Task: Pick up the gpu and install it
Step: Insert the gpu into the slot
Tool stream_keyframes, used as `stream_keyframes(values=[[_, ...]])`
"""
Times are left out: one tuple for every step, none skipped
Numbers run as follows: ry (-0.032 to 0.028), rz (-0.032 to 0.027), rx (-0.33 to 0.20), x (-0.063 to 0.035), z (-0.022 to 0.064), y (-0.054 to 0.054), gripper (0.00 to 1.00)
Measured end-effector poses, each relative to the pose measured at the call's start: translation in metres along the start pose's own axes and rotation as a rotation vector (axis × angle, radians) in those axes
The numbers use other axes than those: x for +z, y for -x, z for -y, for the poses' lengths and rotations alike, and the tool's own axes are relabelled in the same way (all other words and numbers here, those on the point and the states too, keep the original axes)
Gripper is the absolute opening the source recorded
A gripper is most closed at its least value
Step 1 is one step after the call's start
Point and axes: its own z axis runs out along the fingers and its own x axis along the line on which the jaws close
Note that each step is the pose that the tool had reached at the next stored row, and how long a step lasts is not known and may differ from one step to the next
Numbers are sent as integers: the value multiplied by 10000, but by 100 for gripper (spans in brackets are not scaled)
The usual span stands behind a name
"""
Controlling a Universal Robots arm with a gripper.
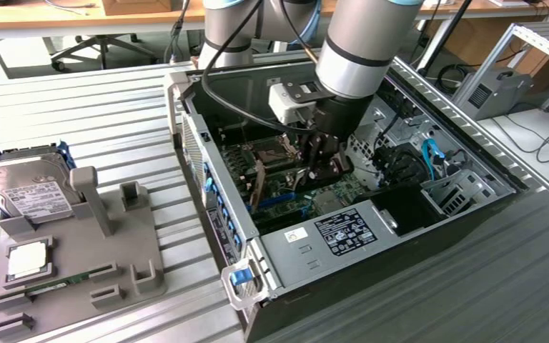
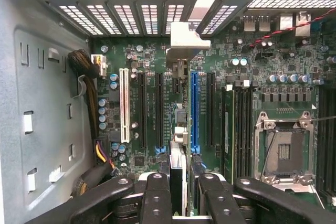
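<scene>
Deep inside the open computer case [image 1: 255, 246], the arm's tool [image 2: 185, 180] is closed narrowly on the gpu [image 2: 178, 156], which is held on edge above the motherboard [image 2: 247, 51]. From the wrist, the card appears as a thin strip running away from the fingers [image 2: 157, 198]. Its silver end bracket [image 2: 185, 39] meets the rear slot grilles [image 2: 126, 17] at the far end. Its long axis lies parallel to the expansion slots, and the edge sits between a black slot [image 2: 159, 108] and the blue slot [image 2: 194, 108], just beside the blue one. Whether the edge connector has entered a slot cannot be told. Judged from this, the install turns on that small sideways offset. On the tabletop [image 1: 94, 107] at the exterior view's left, a grey fixture [image 1: 83, 257] carries a hard drive [image 1: 26, 189], well apart from the work.
</scene>
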Motion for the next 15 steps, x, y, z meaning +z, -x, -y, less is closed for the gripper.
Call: stream_keyframes(values=[[0, -1, 0, 6, -1, 0, 26], [0, -1, 1, 13, -2, 0, 26], [0, -1, 1, 18, -4, 0, 26], [0, -1, 0, 22, -4, 0, 26], [1, -1, 0, 25, -5, -1, 26], [0, -1, 0, 29, -5, -1, 26], [1, -2, 0, 36, -7, -1, 26], [1, -2, 0, 40, -7, -1, 26], [1, -1, 0, 44, -8, -1, 26], [0, -2, 0, 48, -8, -1, 26], [0, -1, 0, 51, -8, -1, 26], [0, -2, 0, 54, -8, -1, 26], [1, -1, 0, 57, -8, -2, 26], [0, -1, 0, 60, -8, -2, 26], [1, -2, 0, 62, -8, -2, 26]])
